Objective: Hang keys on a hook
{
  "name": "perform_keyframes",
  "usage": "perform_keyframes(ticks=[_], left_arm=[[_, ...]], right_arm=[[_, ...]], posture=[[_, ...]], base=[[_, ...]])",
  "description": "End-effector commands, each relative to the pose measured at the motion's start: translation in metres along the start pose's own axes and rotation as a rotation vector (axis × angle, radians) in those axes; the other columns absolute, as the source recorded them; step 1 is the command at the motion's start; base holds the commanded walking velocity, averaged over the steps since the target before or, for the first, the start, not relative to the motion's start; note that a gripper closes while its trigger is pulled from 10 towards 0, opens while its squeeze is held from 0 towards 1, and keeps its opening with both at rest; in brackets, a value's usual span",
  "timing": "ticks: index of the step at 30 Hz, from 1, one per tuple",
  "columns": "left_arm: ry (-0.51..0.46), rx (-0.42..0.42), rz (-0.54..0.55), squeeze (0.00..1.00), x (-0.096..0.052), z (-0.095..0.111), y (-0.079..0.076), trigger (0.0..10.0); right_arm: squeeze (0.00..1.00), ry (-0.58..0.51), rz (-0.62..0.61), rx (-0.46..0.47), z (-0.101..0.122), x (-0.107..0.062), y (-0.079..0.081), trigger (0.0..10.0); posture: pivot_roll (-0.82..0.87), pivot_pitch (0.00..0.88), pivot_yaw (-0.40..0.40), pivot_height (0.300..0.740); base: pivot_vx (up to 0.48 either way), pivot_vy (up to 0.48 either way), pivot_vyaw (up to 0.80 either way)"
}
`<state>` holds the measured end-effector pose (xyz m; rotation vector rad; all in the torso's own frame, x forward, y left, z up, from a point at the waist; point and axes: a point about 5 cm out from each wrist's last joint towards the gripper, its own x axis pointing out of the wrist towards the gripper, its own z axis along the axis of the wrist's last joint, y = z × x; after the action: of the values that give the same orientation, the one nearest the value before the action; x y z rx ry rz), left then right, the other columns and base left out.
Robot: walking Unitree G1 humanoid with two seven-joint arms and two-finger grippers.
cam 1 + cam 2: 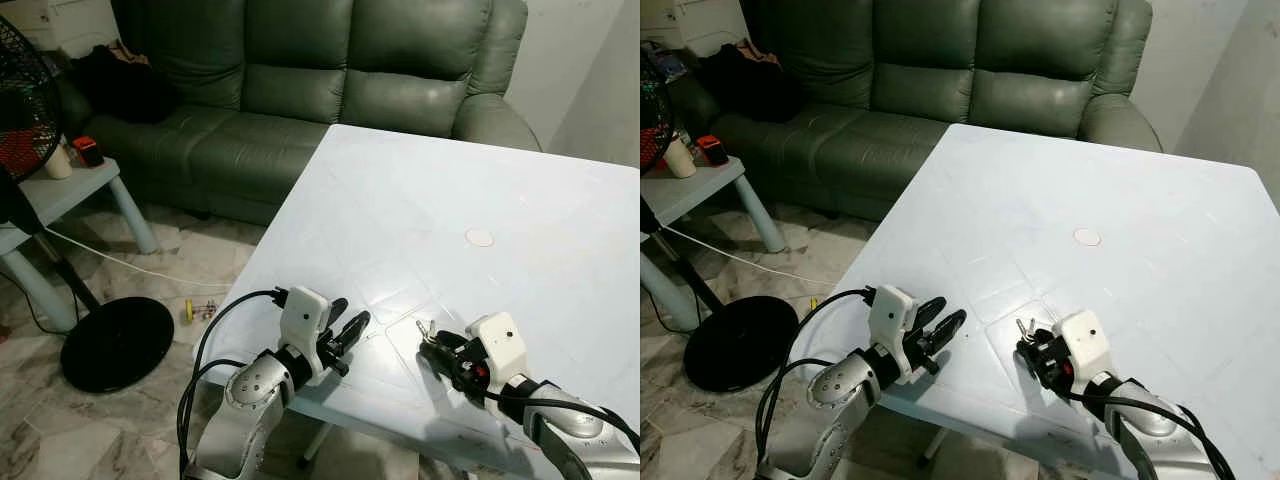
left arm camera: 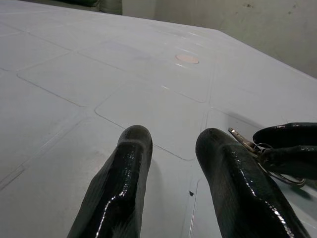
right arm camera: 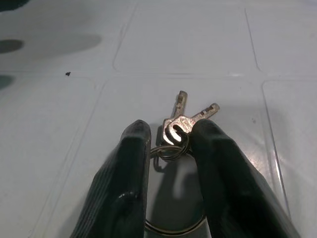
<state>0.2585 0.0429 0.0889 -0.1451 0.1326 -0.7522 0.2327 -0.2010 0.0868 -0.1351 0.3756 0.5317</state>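
A small bunch of metal keys on a wire ring sits between the two black fingers of my right gripper, which is open around the ring. The keys stick out past the fingertips, on the white table near its front edge. My left gripper hovers open and holding nothing over the table's front left part, a short way left of the keys. A small white round disc lies flat farther back on the table.
A green sofa stands behind the table. To the left are a low light-blue side table with small items, a fan with a black round base, and a cable across the marble floor.
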Motion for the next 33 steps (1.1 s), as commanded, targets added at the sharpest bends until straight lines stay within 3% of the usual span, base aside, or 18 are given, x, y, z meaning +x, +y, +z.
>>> perform_keyframes(ticks=[1, 2, 3, 22, 33], left_arm=[[-0.021, -0.011, -0.004, 0.0, 0.003, 0.005, -0.004, 10.0], [-0.021, -0.011, -0.004, 0.0, 0.003, 0.005, -0.004, 10.0], [-0.02, -0.012, -0.003, 0.0, 0.003, 0.005, -0.004, 10.0], [-0.02, -0.014, 0.001, 0.0, 0.003, 0.006, -0.003, 10.0], [-0.026, -0.011, 0.003, 0.0, 0.004, 0.007, -0.003, 10.0]], right_arm=[[0.0, -0.022, 0.005, -0.036, 0.006, -0.002, 0.0, 1.8], [0.0, -0.022, 0.005, -0.036, 0.006, -0.002, 0.0, 1.8], [0.0, -0.022, 0.012, -0.029, 0.006, -0.003, 0.0, 0.0], [0.0, -0.076, 0.037, -0.06, 0.009, -0.006, 0.003, 0.0], [0.0, -0.128, -0.031, -0.042, 0.016, -0.003, -0.005, 0.0]], posture=[[-0.01, 0.001, -0.007, 0.74], [-0.01, 0.001, -0.007, 0.74], [-0.01, 0.004, -0.008, 0.74], [-0.01, 0.011, -0.007, 0.74], [-0.01, 0.009, -0.005, 0.74]], base=[[0.0, 0.0, 0.0], [0.0, 0.0, 0.0], [0.0, 0.0, 0.0], [0.0, 0.0, 0.0], [0.0, 0.0, 0.0]])
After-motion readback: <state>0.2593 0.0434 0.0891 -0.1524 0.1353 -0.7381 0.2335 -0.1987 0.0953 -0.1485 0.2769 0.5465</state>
